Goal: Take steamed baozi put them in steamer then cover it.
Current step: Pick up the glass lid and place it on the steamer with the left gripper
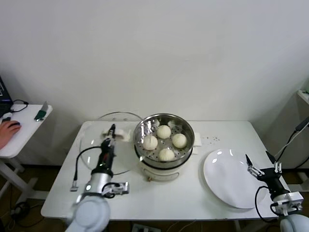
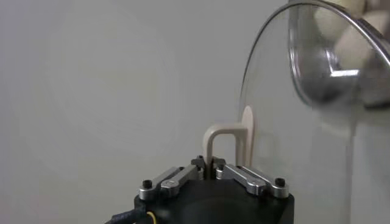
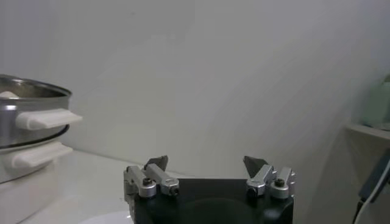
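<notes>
Several off-white steamed baozi (image 1: 164,131) lie in the shiny steamer (image 1: 185,126), which stands on its cream pot base at the table's middle. The clear glass cover (image 1: 91,155) is just left of the steamer, tilted. My left gripper (image 1: 112,131) is shut on the cover's white handle (image 1: 114,137). In the left wrist view the jaws (image 2: 210,165) pinch the cream handle (image 2: 228,137), with the glass (image 2: 317,128) beside it. My right gripper (image 1: 260,162) stands open and holds nothing at the right edge of the white plate (image 1: 227,179). In its wrist view the gripper (image 3: 207,163) faces the wall.
The white plate lies bare right of the steamer. A black cable (image 1: 76,176) trails over the table's left front. A small side table (image 1: 29,133) stands at far left with a person's hand (image 1: 7,130) on it. A wall rises behind the table.
</notes>
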{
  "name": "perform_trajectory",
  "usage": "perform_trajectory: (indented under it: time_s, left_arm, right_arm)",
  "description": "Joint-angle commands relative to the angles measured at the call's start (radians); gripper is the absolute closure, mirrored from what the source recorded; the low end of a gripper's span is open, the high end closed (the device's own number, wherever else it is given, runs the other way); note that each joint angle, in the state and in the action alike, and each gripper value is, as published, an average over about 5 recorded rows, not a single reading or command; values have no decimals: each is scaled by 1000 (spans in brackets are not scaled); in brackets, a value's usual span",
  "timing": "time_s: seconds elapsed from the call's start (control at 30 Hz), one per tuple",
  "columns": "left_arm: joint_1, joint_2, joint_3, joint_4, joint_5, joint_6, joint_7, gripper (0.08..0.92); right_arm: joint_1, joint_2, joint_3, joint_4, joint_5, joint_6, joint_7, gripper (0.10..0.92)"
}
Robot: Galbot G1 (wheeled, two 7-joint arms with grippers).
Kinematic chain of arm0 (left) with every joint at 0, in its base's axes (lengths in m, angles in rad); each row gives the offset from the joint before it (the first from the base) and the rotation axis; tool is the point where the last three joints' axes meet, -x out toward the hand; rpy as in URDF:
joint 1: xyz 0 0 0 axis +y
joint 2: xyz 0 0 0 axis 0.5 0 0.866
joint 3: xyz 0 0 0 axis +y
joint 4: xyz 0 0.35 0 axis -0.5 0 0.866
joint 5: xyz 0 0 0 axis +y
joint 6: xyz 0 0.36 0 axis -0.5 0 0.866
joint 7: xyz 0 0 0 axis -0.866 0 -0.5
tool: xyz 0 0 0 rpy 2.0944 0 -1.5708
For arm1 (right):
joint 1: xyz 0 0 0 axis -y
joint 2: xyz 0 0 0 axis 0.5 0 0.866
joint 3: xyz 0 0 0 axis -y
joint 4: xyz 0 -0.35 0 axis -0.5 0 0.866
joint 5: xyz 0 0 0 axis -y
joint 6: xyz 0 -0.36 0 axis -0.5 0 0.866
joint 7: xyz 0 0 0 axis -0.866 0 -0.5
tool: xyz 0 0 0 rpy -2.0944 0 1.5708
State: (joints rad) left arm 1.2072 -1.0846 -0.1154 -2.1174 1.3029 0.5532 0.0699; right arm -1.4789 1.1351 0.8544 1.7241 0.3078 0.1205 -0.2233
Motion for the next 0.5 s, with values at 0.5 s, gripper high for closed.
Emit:
perform_trajectory:
  time_s: [0.5]
  left_arm:
    - [-498,-345,450,370,103,223,247,851]
  right_arm:
    - [-8,28,51,-32,-19,21,-4,203]
